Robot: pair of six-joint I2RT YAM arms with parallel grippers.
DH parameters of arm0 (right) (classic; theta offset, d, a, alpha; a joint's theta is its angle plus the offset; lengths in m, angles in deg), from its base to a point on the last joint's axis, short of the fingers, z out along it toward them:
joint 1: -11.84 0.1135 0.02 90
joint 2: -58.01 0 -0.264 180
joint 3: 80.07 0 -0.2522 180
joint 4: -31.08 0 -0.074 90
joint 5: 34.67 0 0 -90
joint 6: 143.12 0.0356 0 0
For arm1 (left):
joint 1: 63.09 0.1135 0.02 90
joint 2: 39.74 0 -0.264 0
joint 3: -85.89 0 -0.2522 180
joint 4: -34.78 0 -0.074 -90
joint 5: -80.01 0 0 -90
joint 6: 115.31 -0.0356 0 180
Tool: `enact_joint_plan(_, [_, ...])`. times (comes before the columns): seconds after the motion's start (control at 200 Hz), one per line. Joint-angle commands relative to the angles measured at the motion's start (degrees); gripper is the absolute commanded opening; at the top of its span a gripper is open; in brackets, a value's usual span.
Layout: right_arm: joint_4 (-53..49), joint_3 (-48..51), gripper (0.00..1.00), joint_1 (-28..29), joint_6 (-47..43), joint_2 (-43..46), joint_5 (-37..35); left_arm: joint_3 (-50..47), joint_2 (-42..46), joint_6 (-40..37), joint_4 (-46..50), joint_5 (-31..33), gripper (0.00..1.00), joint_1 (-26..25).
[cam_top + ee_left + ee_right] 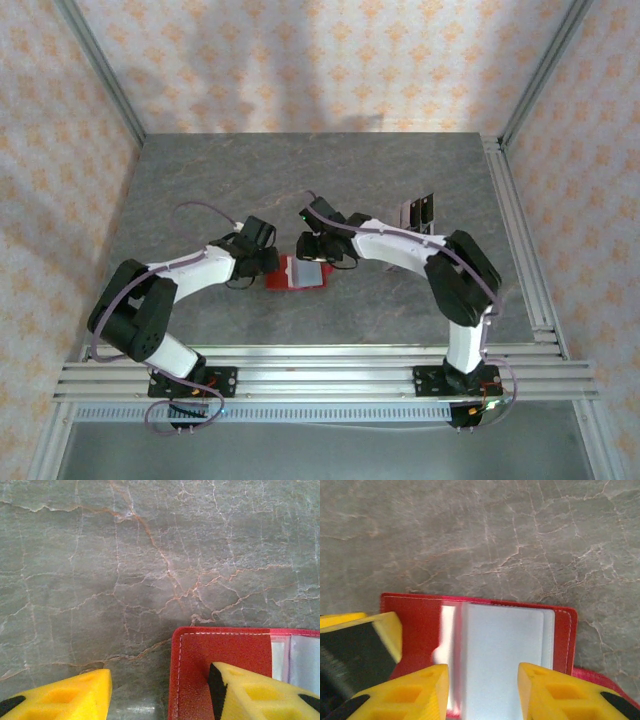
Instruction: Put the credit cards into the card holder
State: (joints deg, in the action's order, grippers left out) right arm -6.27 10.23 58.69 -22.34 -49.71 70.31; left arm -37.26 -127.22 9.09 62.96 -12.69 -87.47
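Card holder (300, 274): opened flat, lining upward, midway between the left and right edges of the bench (200, 180) and nearer its near edge than its far one. Its long axis runs parallel to the near edge.

Left gripper (160, 692): jaws well apart and clasping nothing. One finger (250, 692) is over the red left leaf, seemingly pressing it, and the other is over bare bench just beside it.

Right gripper (483, 682): jaws partly apart above a pale glossy panel (502, 645) in the right leaf. I see nothing pinched, and I cannot tell whether that panel is a card or the lining.

The spare credit cards (418, 210) sit well apart from the holder, toward the right edge.

I judge the step to be seating a card in the pocket. To do it well, I pin the left leaf so the holder cannot slide. I then push square to the pocket mouth, low and slow, so that no corner snags the stitched border.
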Motion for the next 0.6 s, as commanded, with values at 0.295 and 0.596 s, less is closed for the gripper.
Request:
enact_joint_plan(0.295, [-2.5,-1.7,0.41,-1.0,-2.5,-6.3,-1.4,0.4,0.3,-0.8,-0.8,0.0,0.54,-0.1])
enact_joint_plan(0.596, [-2.0,-1.3,0.41,-0.9,-2.4,-5.3,-0.1,-0.2,0.3,-0.6,-1.3,-0.1,0.54,-0.1])
